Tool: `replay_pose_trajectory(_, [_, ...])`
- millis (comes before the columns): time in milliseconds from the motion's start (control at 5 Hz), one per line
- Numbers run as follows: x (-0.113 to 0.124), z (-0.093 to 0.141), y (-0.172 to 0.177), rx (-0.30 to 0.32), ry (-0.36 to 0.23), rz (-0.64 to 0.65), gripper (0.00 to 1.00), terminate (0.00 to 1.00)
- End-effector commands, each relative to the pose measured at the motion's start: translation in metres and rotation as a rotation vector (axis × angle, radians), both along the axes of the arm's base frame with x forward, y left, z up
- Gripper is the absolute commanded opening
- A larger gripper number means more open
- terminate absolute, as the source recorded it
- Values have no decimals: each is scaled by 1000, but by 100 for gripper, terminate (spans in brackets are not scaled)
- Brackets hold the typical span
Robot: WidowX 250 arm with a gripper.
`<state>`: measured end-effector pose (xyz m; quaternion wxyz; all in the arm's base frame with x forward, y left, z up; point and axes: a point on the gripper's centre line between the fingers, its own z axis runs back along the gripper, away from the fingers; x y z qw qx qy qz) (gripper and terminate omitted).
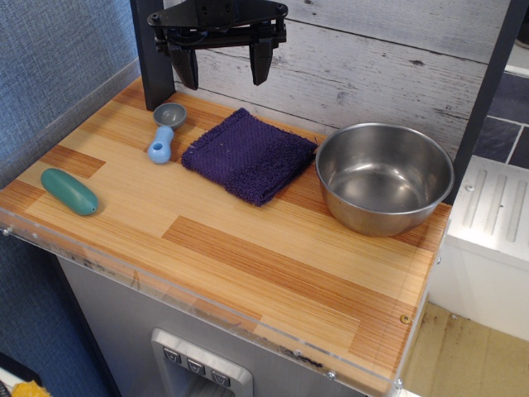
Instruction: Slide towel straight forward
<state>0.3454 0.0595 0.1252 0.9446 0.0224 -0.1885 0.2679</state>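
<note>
The towel [249,155] is a dark purple-blue, nubby, roughly square folded cloth lying flat on the wooden counter [248,256], near the back, between a small scoop and a steel bowl. My gripper [224,70] is black and hangs above the counter at the back, up and a little left of the towel. Its two fingers are spread apart and hold nothing. It does not touch the towel.
A steel bowl [384,176] stands just right of the towel, almost touching it. A blue and grey scoop [164,132] lies left of the towel. A green oblong object [69,191] lies at the left edge. A plank wall [372,58] closes the back.
</note>
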Motion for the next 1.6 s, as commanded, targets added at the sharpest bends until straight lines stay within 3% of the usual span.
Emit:
replay_pose_trajectory(0, [0,0,0,0,0,0,100,0])
replay_pose_trajectory(600, [28,-49,-9,34,217,-82,100,0])
replay_pose_trajectory(800, [30,-61,-6,39,260,-91,100,0])
replay_pose_trajectory(1400, [30,-87,4,26,258,-102,100,0])
